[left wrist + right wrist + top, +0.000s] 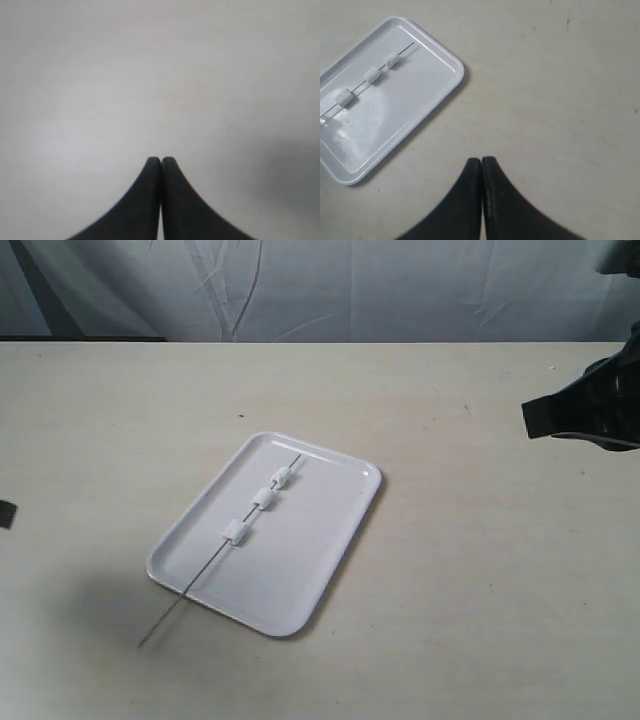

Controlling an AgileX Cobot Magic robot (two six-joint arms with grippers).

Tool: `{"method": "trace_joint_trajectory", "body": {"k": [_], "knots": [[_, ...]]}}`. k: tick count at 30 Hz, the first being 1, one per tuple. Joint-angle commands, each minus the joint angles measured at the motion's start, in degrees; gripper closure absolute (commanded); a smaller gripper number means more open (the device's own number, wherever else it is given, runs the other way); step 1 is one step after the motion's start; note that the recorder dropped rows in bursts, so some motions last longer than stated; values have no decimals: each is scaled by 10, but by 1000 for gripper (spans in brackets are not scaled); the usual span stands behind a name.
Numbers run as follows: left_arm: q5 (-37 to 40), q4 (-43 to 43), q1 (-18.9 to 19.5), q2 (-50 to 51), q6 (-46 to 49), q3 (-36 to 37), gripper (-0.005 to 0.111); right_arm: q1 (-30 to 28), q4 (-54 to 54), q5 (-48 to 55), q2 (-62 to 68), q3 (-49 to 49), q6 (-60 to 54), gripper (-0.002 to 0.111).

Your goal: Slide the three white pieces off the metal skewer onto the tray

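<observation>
Left jaws: we see the left gripper [160, 160] with its tips pressed together and nothing between them, over a plain pale surface.
Right jaws: the right gripper [481, 160] also has its tips closed flat against each other, holding nothing. It hangs over the table [560, 100], well apart from the tray [415, 105].
Right arm: in the exterior view we find it only as a dark shape at the right edge, far from the tray.
Tray: it lies flat mid-table at a slant, its long sides running near-left to far-right, with a low rim all round.
Skewer [190, 585]: it lies along the tray's left half, roughly parallel to the long rim. Its far tip stops inside the far rim. Its near end crosses the near short rim and juts out over the table.
Pieces [265, 498]: all three are threaded on the skewer over the tray's far half, spaced apart, with rod showing between them.
Room: we see open table on every side of the tray, and the tray's right half is free floor beside the skewer.
Far edge: the table ends at a creased grey cloth [350, 290].
</observation>
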Motion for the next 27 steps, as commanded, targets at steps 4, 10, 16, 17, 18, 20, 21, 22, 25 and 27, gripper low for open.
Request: {"method": "trace_joint_trajectory", "body": {"k": [4, 10, 16, 17, 18, 20, 21, 22, 25, 27], "knots": [[172, -388, -31, 22, 290, -2, 107, 2, 9, -7, 0, -5, -33, 108], [125, -396, -167, 22, 286, -5, 107, 2, 20, -5, 0, -5, -36, 108], [106, -252, -270, 56, 173, -19, 106, 2, 22, -1, 0, -5, -33, 108], [108, -234, -276, 68, 151, -20, 104, 2, 27, -1, 0, -5, -33, 108], [115, -221, -281, 85, 134, -23, 101, 2, 31, -1, 0, -5, -33, 108], [125, -214, -290, 119, 134, -30, 91, 2, 38, 3, 0, -5, -33, 108], [125, -213, -292, 130, 134, -36, 87, 2, 40, 7, 0, -5, -33, 108], [124, -218, -293, 141, 134, -42, 82, 2, 41, 11, 0, -5, -36, 108], [119, -236, -293, 158, 131, -59, 78, 2, 41, 24, 0, -5, -37, 108], [112, -235, -293, 167, 131, -64, 78, 2, 41, 31, 0, -5, -37, 108]]}}
